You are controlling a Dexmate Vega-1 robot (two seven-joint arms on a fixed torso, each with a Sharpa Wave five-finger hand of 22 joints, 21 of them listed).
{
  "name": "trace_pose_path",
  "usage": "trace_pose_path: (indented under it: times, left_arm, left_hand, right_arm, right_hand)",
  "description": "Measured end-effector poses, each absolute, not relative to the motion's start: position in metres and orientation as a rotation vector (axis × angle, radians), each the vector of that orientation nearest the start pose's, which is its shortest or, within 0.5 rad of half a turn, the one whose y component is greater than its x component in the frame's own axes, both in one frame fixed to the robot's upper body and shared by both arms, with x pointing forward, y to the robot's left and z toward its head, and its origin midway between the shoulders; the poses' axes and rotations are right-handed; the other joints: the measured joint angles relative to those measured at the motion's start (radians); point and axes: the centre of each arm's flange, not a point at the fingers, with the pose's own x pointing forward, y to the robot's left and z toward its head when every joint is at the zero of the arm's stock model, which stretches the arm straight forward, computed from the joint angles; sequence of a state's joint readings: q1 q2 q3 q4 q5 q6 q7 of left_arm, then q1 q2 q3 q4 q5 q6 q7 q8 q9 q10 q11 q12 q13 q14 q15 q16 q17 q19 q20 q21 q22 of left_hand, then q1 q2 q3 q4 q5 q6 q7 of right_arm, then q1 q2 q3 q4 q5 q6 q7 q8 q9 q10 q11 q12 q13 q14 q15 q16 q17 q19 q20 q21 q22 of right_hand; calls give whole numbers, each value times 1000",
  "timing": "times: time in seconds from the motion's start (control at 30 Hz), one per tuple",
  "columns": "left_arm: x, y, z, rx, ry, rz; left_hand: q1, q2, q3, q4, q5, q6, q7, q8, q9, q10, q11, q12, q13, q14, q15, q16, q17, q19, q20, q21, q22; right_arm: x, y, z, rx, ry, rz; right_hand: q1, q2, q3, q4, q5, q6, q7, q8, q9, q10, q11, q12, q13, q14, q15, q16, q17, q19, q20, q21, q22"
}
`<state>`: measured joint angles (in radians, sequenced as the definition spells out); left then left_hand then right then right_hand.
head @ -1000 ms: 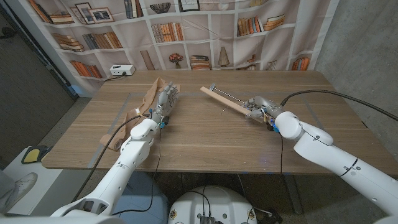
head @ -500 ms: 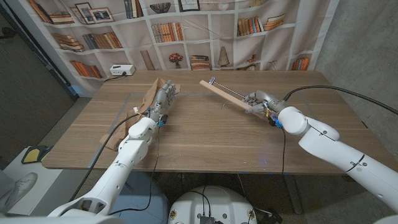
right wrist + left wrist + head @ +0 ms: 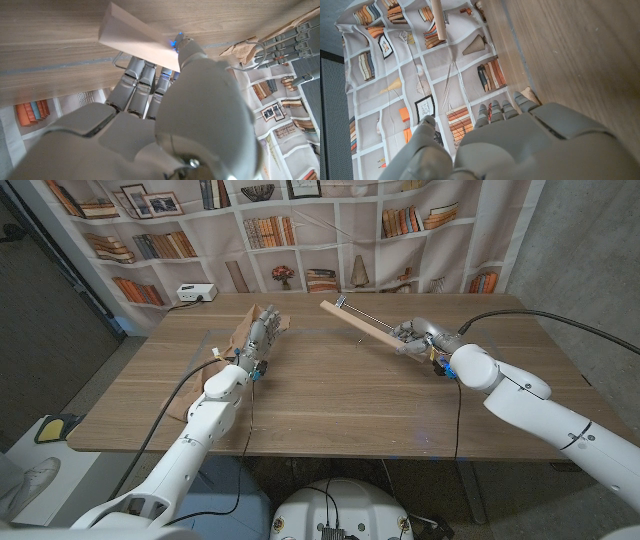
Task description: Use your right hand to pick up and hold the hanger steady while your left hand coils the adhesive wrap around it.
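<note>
At the far left of the wooden tabletop (image 3: 330, 390), a small white box (image 3: 196, 292) with a cable is seen by the back edge, in front of the bookshelf-printed backdrop (image 3: 300, 230). Just right of it, a strip of tan adhesive wrap (image 3: 243, 330) is laid out along the tabletop, running from the near left edge toward the back. The left hand (image 3: 262, 335) is stretched over the strip's far end, fingers extended and apart; nothing is seen gripped in it, though contact with the wrap cannot be judged. In the left wrist view the fingertips (image 3: 495, 111) are seen reaching toward the table's back edge.

Bare wood lies between the hands. To the right, the light wooden hanger bar with a metal hook (image 3: 362, 327) is held tilted above the tabletop by the right hand (image 3: 415, 337), its free end pointing back-left. In the right wrist view the fingers (image 3: 142, 85) are closed around the bar (image 3: 137, 36).
</note>
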<state>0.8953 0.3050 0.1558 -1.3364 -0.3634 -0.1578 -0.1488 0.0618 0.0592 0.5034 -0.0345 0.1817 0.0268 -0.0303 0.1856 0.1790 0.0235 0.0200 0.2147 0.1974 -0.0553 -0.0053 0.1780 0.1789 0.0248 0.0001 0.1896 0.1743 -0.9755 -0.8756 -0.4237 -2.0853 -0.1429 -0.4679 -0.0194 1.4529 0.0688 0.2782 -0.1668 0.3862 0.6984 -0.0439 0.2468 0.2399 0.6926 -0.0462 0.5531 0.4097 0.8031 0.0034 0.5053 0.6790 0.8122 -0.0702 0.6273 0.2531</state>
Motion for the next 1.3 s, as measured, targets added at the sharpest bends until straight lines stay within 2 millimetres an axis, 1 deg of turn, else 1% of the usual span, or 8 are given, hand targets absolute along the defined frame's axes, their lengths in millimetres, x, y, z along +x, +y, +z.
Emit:
trace_pose_path:
  times: [0.3,0.37,0.47,0.5,0.73,0.8,0.87,1.3]
  left_arm:
    - [656,270,-30,35,-567,-210]
    - [656,271,-30,36,-567,-209]
    - [656,271,-30,36,-567,-209]
    - [655,272,-28,41,-580,-202]
    - [650,272,-26,36,-598,-190]
    - [648,272,-27,36,-601,-192]
    - [646,273,-27,34,-605,-184]
    - [636,277,-26,45,-622,-152]
  left_hand:
    - [0,0,-3,-3,0,0,0,0,0,0,0,4,0,0,0,0,0,0,0,0,0]
    - [0,0,-3,-3,0,0,0,0,0,0,0,4,0,0,0,0,0,0,0,0,0]
    - [0,0,-3,-3,0,0,0,0,0,0,0,4,0,0,0,0,0,0,0,0,0]
    - [0,0,-3,-3,0,0,0,0,0,0,0,4,0,0,0,0,0,0,0,0,0]
    - [0,0,-3,-3,0,0,0,0,0,0,0,4,0,0,0,0,0,0,0,0,0]
    - [0,0,-3,-3,0,0,0,0,0,0,0,4,0,0,0,0,0,0,0,0,0]
    - [0,0,-3,-3,0,0,0,0,0,0,0,4,0,0,0,0,0,0,0,0,0]
    - [0,0,-3,-3,0,0,0,0,0,0,0,4,0,0,0,0,0,0,0,0,0]
  right_arm:
    - [549,-240,21,-1061,-478,29]
    - [548,-239,21,-1064,-482,29]
    - [548,-239,22,-1066,-486,29]
    - [550,-239,25,-1069,-489,25]
    - [551,-239,28,-1074,-497,25]
    - [550,-239,28,-1075,-498,29]
    - [551,-239,29,-1076,-499,31]
    - [552,-236,31,-1083,-505,48]
  right_hand:
    - [0,0,-1,1,0,3,3,0,5,2,2,1,0,4,-1,-3,5,-4,-4,15,0]
    - [0,0,-1,1,0,3,3,-7,5,2,2,1,0,5,-2,-11,7,-4,-4,17,-3]
    - [0,0,-4,-1,0,3,3,-8,5,2,2,1,0,5,-2,-11,9,-4,-3,20,-3]
    - [0,0,-4,-1,0,3,3,-8,5,2,2,1,0,5,-2,-11,9,-4,-4,20,-3]
    - [0,0,-4,-1,-1,3,3,-9,5,2,2,1,0,7,-4,-18,14,-5,-5,28,-3]
    - [0,1,-4,-1,-1,3,3,-15,5,2,2,1,0,7,-4,-18,14,-5,-5,30,-3]
    - [-1,1,-5,0,-1,3,3,-15,5,2,2,1,0,7,-4,-18,14,-9,-9,35,-3]
    - [-1,1,-5,0,3,3,3,-15,4,0,0,1,0,8,-5,-27,23,-13,-13,50,-8]
